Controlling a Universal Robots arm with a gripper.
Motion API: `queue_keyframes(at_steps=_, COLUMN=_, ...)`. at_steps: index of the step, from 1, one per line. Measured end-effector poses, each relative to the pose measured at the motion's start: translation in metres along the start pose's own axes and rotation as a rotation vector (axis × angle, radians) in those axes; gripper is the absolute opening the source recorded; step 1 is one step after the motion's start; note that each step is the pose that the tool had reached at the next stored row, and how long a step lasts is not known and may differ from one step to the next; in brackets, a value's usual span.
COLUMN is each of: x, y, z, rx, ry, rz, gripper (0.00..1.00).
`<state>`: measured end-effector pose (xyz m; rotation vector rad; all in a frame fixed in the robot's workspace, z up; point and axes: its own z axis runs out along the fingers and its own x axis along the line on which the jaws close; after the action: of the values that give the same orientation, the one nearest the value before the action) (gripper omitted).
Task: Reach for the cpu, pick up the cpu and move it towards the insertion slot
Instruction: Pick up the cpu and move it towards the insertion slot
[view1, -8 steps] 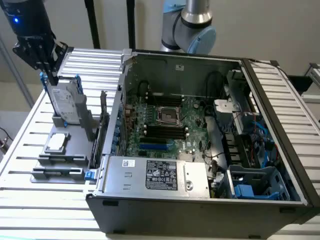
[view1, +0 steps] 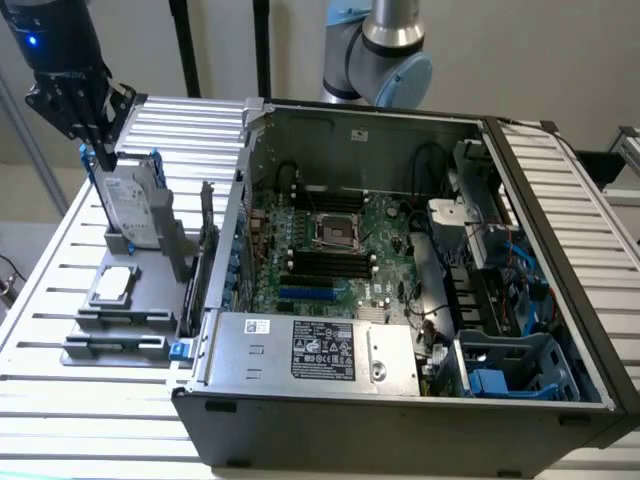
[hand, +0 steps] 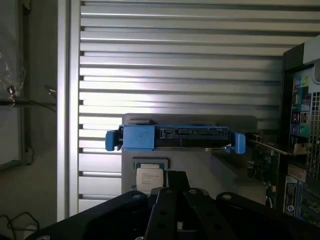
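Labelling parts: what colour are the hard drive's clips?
Blue clips, clearest in the wrist view.

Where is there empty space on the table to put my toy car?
Bare table slats lie in front of the computer case and the grey holder, and behind the hard drive beside the case. Inside the case is crowded; the cpu fills its holder spot.

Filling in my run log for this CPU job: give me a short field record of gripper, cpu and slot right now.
gripper: shut, empty, hovering by the top of the upright hard drive
cpu: lying flat on the grey holder, untouched
insertion slot: on the green board inside the open computer case, dark centre bare
progress: cpu not yet picked up
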<state>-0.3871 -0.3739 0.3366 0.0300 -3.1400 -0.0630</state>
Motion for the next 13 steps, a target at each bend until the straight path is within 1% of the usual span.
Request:
queue_keyframes(at_steps=7, x=0.001, y=-0.0009, z=0.0, rx=0.0, ry=0.0003, rz=-0.001, gripper=0.11)
queue_keyframes(at_steps=13, x=0.01, y=-0.0139, z=0.0004, rx=0.0, ry=0.0001, rz=-0.001, gripper=0.11)
